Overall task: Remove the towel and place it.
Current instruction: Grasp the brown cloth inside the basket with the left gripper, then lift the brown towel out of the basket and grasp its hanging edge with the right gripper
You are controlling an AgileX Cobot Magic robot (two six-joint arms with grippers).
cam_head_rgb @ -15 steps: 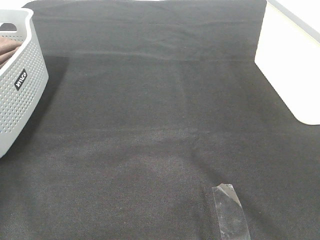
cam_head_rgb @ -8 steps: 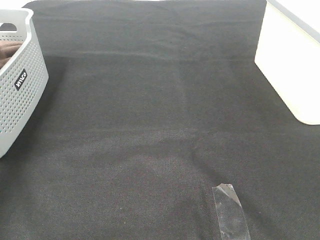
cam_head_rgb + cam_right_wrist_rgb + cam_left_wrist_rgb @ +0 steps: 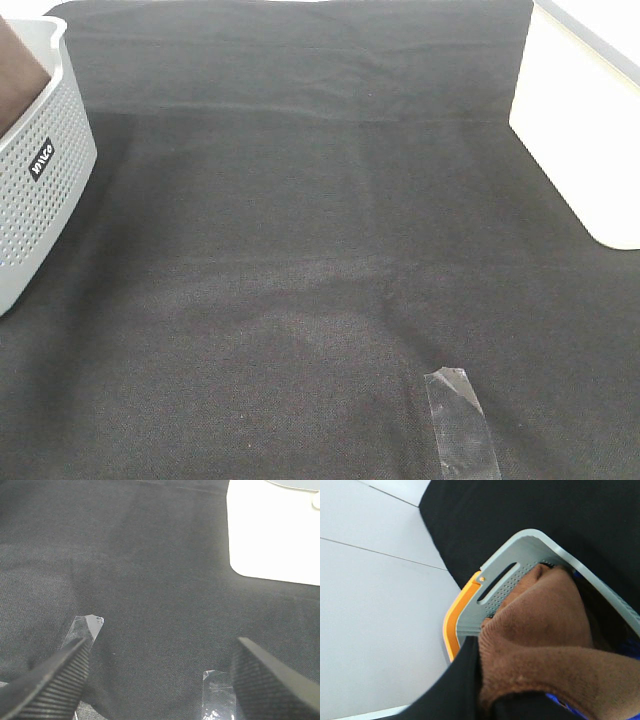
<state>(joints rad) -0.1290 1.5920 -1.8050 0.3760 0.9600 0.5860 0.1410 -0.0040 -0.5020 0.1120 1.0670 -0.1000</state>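
Note:
The brown towel (image 3: 18,80) rises out of the grey perforated basket (image 3: 40,190) at the far left of the table. In the left wrist view my left gripper (image 3: 490,700) is shut on a bunched fold of the towel (image 3: 545,630), lifted just above the basket (image 3: 520,545). The rest of the towel still hangs into the basket. My right gripper (image 3: 160,680) is open and empty, well above the black table cloth (image 3: 150,555). Neither gripper shows in the exterior high view.
A white container (image 3: 580,140) stands at the right edge; it also shows in the right wrist view (image 3: 272,535). Clear tape (image 3: 460,425) is stuck on the black cloth (image 3: 300,220) near the front. The basket has an orange strip along its side. Something blue (image 3: 630,647) lies under the towel.
The towel has risen in the basket; it now stands well above the rim at the top left. Nothing else on the table moved.

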